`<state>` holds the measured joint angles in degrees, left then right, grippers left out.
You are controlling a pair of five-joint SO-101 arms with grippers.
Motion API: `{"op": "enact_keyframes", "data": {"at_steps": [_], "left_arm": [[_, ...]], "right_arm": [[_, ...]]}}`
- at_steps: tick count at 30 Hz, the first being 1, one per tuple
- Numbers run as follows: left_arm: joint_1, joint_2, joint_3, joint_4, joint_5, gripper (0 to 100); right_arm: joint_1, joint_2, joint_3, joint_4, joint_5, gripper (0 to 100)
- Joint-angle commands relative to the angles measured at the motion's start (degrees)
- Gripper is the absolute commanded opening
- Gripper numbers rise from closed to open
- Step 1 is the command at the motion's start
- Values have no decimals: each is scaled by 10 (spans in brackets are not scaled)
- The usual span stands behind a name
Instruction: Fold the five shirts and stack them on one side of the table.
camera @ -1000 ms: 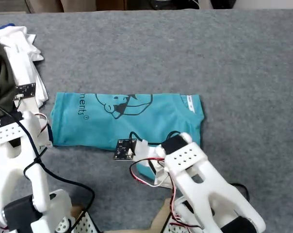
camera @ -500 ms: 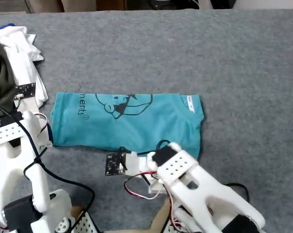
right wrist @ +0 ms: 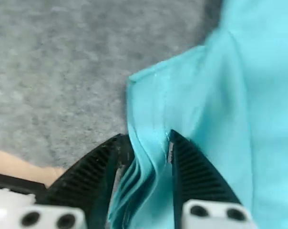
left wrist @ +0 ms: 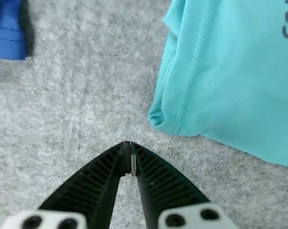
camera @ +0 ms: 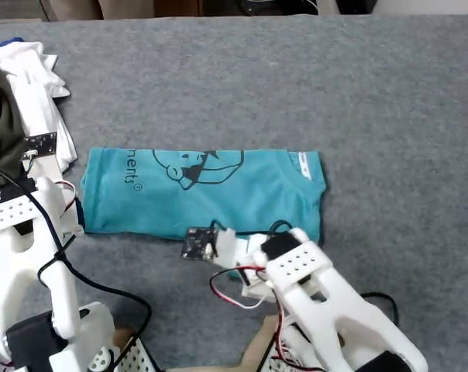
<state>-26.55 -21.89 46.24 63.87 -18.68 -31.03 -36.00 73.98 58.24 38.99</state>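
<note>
A teal shirt [camera: 211, 190] with a dark print lies folded into a long band across the middle of the grey table. My right gripper [right wrist: 146, 143] is at its near edge, part open around a bunched fold of the teal shirt [right wrist: 206, 95]; in the high view the right arm [camera: 296, 263] covers that spot. My left gripper [left wrist: 128, 149] is shut and holds nothing, its tips just above the bare table, a short way off the corner of the teal shirt [left wrist: 230, 71]. The left arm [camera: 25, 225] stands at the shirt's left end.
A heap of white and dark shirts [camera: 21, 85] lies at the table's far left. A small blue object [left wrist: 8, 24] sits on the table beyond the left gripper. The table's near edge [right wrist: 10, 164] is close behind the right gripper. Bare grey table [camera: 389, 116] spreads to the right.
The right arm slid left and toward the near edge, then came back right and forward along the shirt's near edge. The left arm has stayed put.
</note>
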Motion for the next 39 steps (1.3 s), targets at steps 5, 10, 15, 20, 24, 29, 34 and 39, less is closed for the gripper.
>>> {"op": "enact_keyframes", "data": {"at_steps": [5, 10, 15, 20, 24, 29, 34, 39], "left_arm": [[-6, -17, 1, 0, 0, 19], [-6, -17, 1, 0, 0, 19], [-6, -17, 1, 0, 0, 19], [-6, -17, 1, 0, 0, 19], [-6, -17, 1, 0, 0, 19], [-6, -17, 1, 0, -1, 19], [-6, -17, 2, 0, -1, 19], [-4, -17, 2, 0, 0, 19]], "right_arm": [[33, 0, 13, -5, -1, 111], [33, 0, 11, -3, -1, 9], [33, -2, -21, 29, -5, 6], [34, -2, -99, 102, -2, 5], [34, 0, -168, 142, -1, 5], [36, 0, -222, 164, 40, 5], [67, 2, -246, 162, 91, 5], [116, 58, -291, 151, 135, 5]]}}
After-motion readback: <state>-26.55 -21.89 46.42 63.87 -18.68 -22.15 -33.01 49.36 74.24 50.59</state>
